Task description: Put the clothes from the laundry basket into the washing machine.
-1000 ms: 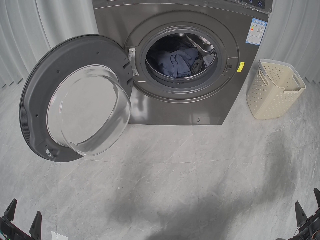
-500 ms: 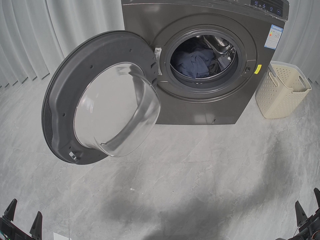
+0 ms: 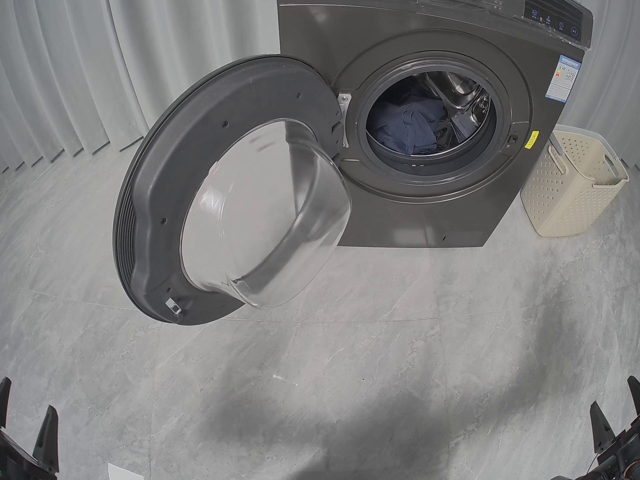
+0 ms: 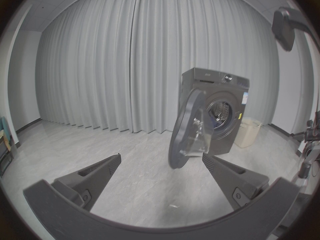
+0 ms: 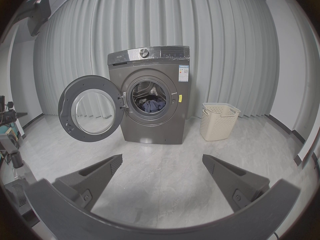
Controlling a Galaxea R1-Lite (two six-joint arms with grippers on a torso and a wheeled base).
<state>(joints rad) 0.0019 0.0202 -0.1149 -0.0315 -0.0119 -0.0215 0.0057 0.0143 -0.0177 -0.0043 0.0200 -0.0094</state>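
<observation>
Both left gripper (image 4: 161,155) and right gripper (image 5: 162,155) hold fingers apart, empty; the view has shifted, clothes (image 3: 407,125) lie in the washing machine (image 3: 413,225), and the laundry basket (image 3: 567,198) looks seemingly emptied.

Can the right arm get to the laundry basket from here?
Probably not yet. Nothing blocks the way, but the laundry basket stands well off across bare floor beside the washing machine, far from the open right gripper.

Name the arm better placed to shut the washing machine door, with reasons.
Left, probably. The open door hangs on the robot's left side, ahead of the left pincer, which is open and empty. The right pincer sits over toward the laundry basket, farther from the door. Both are far off.
</observation>
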